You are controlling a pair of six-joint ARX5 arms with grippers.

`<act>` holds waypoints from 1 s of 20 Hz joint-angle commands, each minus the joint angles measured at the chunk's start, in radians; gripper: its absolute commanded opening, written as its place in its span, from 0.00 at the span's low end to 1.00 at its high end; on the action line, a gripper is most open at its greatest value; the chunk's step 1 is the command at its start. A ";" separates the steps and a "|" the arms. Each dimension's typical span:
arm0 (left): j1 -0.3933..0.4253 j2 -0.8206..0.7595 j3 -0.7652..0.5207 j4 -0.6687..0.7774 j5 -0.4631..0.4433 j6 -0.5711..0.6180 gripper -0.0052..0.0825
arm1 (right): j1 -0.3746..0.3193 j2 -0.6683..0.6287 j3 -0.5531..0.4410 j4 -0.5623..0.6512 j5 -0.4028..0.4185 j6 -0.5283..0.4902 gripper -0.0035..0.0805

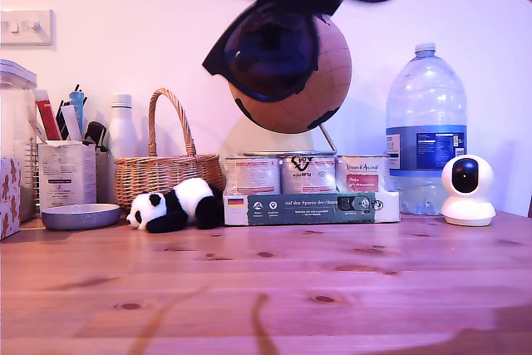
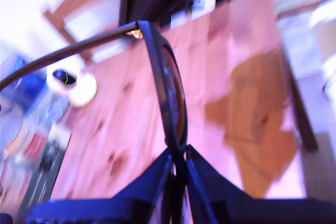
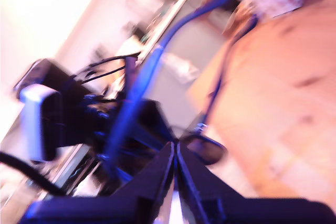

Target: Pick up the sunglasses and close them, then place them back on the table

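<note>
Sunglasses way up in the air, well above the tabletop, right at the top middle of the exterior view and in front of a brown globe. One big dark lens fully visible there, the other lens cut off by the top edge along with whatever dark arm bits are holding it, so no telling which arm is which from that view. First wrist view: first tool pressed together, pinching the frame of the sunglasses edge-on, one temple arm sticking out sideways, so still unfolded on that side. Whole shot pretty blurry. Second wrist view even worse, heavy motion smear: second tool with its fingers nearly touching, a dark lens just past the tips, but can't tell if anything is actually clamped between them. Blue-ish streaks there probably the frame or temple, too smeared to say. Down on the far side of the tabletop: plush panda, wicker basket, row of cans on a box, big water bottle and a little white camera at the exterior view's right. White sticker on the lens not findable.
</note>
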 commanded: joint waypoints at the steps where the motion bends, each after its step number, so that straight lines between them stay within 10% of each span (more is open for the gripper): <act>1: -0.021 0.017 -0.050 0.011 -0.008 0.023 0.03 | 0.019 0.013 0.006 0.047 -0.038 0.029 0.03; 5: -0.056 0.017 -0.071 0.029 -0.037 0.039 0.03 | 0.059 0.018 0.064 0.053 -0.086 0.082 0.06; 8: -0.061 0.017 -0.071 0.049 -0.039 0.045 0.03 | 0.088 0.018 0.119 0.045 -0.100 0.102 0.43; 20: -0.109 0.017 -0.071 0.184 -0.069 0.080 0.03 | 0.128 0.141 0.144 -0.006 -0.085 0.068 0.42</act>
